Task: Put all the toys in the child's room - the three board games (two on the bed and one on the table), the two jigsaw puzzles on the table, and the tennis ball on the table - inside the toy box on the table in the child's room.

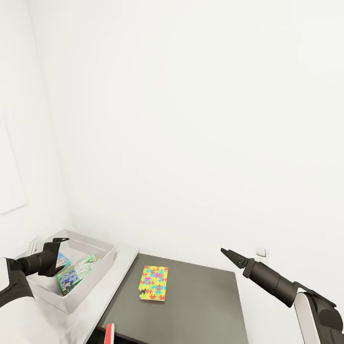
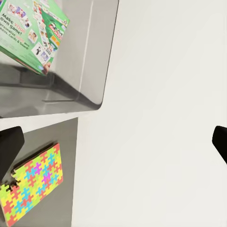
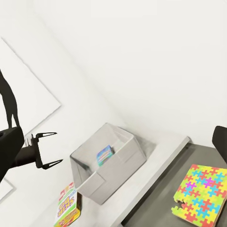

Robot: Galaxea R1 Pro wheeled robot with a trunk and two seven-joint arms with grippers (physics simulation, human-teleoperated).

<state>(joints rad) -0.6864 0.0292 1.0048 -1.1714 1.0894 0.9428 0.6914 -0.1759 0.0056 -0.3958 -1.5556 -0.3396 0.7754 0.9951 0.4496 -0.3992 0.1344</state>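
While the left gripper (image 1: 56, 242) hangs over the near end of the toy box (image 1: 109, 255) with its fingers spread apart and nothing between them, the right gripper (image 1: 228, 254) points out above the dark cabinet top (image 1: 200, 306), its fingers spread wide apart and holding nothing. The toy box sits on the pale table (image 1: 107, 291), next to the wall, and in the head view it holds a green-white board game (image 1: 83, 267) and a blue one (image 1: 62, 260) leaning against each other. One jigsaw puzzle (image 1: 154, 283) lies flat on the dark top, just beside the edge where it meets the pale surface, apart from the box. In the right wrist view an orange-yellow board game (image 3: 67, 208) lies on the table outside the box, near one of its corners.
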